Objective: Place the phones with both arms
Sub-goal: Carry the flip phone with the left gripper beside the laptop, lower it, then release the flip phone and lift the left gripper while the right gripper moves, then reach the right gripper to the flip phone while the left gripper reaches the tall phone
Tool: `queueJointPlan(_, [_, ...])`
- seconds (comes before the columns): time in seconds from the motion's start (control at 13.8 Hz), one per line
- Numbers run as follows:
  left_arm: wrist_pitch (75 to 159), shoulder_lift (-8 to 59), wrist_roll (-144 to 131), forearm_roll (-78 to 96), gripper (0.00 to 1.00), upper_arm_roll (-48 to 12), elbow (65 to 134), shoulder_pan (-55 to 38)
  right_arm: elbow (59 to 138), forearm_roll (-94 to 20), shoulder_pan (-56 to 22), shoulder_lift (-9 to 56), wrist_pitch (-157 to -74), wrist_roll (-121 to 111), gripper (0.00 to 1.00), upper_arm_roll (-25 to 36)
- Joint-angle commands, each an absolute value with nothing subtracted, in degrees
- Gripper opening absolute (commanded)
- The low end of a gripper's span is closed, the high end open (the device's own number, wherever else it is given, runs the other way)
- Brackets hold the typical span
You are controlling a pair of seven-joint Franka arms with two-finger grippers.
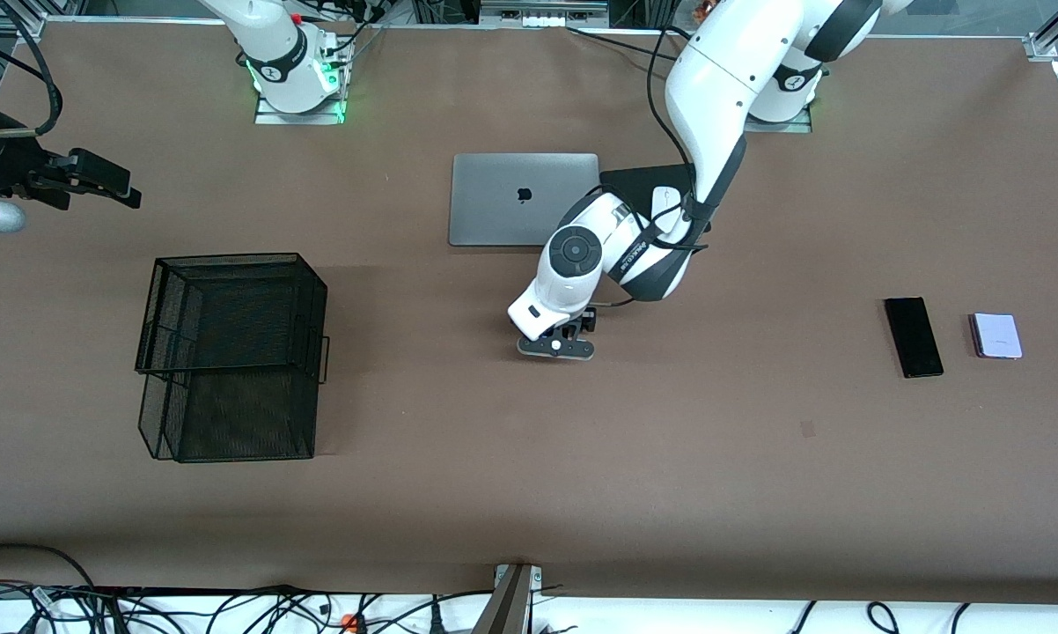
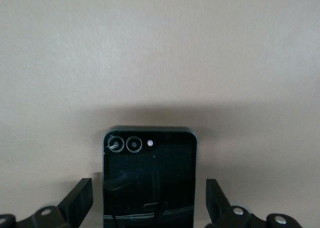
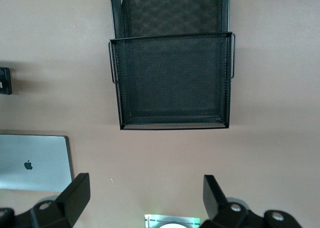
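A small squarish black phone (image 2: 148, 183) lies flat on the brown table, camera lenses up. My left gripper (image 2: 148, 189) is open and straddles it, one finger on each side with a gap to the phone. In the front view the left gripper (image 1: 556, 343) is low over the table's middle and hides that phone. A long slim black phone (image 1: 914, 336) and a lavender-white phone (image 1: 996, 335) lie side by side toward the left arm's end. My right gripper (image 1: 124, 189) is open and empty, held high off the right arm's end; its wrist view shows its open fingers (image 3: 75, 190).
A black mesh tray (image 1: 225, 258) stands toward the right arm's end and also shows in the right wrist view (image 3: 172, 36). A closed grey laptop (image 1: 524, 199) lies farther from the front camera than the left gripper. A white mouse (image 1: 667, 196) sits on a black pad beside the laptop, partly hidden by the left arm.
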State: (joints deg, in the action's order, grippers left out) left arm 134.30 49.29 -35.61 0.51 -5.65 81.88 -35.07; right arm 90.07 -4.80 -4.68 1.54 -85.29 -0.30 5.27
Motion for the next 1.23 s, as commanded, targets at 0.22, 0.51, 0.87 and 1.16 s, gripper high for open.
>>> queueJointPlan(0.22, [118.5, 38.5, -32.5, 0.8, 1.0, -4.8, 81.0, -28.4, 89.7, -6.7, -5.4, 1.5, -85.5, -0.3, 1.0, 5.2])
queueJointPlan(0.51, [112.9, 33.2, -27.6, 1.4, 1.0, -4.6, 80.7, -18.3, 89.7, -9.7, -8.7, 2.5, -87.8, 3.9, 1.0, 5.2])
queueJointPlan(0.87, [104.1, 28.0, -20.4, -6.2, 1.0, -3.4, 81.0, -12.6, 89.6, -10.0, -18.6, 6.2, -96.0, 19.7, 1.0, 5.2])
queueJointPlan(1.16, [95.4, 24.3, -16.6, -10.8, 1.0, -3.4, 81.0, -9.5, 89.2, -9.0, -30.2, 13.9, -108.8, 36.5, 1.0, 5.3])
